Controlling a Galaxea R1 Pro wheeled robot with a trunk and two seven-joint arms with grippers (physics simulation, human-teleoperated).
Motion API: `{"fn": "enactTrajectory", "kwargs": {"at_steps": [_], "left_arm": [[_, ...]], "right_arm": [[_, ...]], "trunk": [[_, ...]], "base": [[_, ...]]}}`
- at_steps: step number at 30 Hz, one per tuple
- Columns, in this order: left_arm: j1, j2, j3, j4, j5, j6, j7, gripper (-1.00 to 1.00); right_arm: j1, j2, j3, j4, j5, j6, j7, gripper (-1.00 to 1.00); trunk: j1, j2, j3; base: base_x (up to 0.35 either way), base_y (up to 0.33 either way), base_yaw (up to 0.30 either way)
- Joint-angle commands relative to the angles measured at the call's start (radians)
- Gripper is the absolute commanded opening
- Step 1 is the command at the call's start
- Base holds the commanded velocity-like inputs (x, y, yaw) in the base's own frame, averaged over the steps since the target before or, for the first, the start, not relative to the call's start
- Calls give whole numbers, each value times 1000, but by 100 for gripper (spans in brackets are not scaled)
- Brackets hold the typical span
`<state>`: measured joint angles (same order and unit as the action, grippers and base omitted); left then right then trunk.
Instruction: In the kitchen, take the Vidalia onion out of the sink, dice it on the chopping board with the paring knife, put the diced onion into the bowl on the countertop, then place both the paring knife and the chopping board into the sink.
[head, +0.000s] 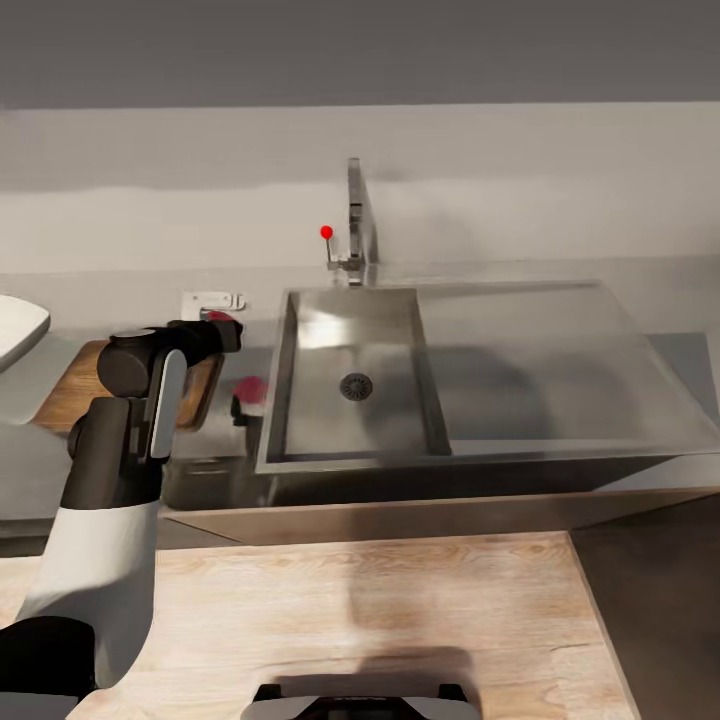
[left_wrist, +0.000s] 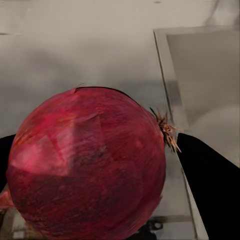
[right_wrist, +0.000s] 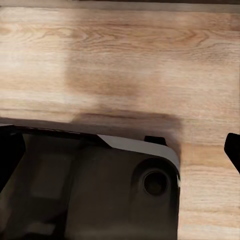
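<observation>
Left pincer (left_wrist: 95, 165) pinching red onion (left_wrist: 87, 165) beside sink (head: 350, 385); right pincer's state unclear; no legible writing.

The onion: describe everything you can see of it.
The onion is a round, deep-red bulb with glossy, papery, streaked skin and a tuft of dry brownish roots at one end. It sits whole between the dark fingers of the left claw, above the countertop beside the sink. From the head camera it shows as a small reddish patch.
</observation>
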<state>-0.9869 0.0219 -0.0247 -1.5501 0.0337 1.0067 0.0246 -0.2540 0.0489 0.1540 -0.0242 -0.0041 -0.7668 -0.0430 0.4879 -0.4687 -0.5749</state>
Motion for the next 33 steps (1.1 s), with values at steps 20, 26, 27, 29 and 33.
{"fn": "enactTrajectory", "kwargs": {"at_steps": [20, 26, 27, 29, 33], "left_arm": [[0, 0, -2, -1, 3, 6, 3, -100], [-1, 1, -4, -1, 3, 6, 3, -100], [-1, 1, -4, -1, 3, 6, 3, -100], [-1, 1, -4, -1, 3, 6, 3, -100], [-1, 1, -6, -1, 3, 6, 3, -100]], "right_arm": [[-1, 0, 6, 1, -1, -3, -5, 100], [-1, 0, 6, 1, -1, -3, -5, 100], [-1, 0, 6, 1, -1, -3, -5, 100], [-1, 0, 6, 1, -1, -3, -5, 100], [-1, 0, 6, 1, -1, -3, -5, 100]], "trunk": [[0, -1, -1], [0, -1, -1], [0, -1, -1], [0, -1, -1], [0, -1, -1]], "base": [[0, 294, 0], [0, 280, 0], [0, 261, 0], [0, 251, 0], [0, 156, 0]]}}
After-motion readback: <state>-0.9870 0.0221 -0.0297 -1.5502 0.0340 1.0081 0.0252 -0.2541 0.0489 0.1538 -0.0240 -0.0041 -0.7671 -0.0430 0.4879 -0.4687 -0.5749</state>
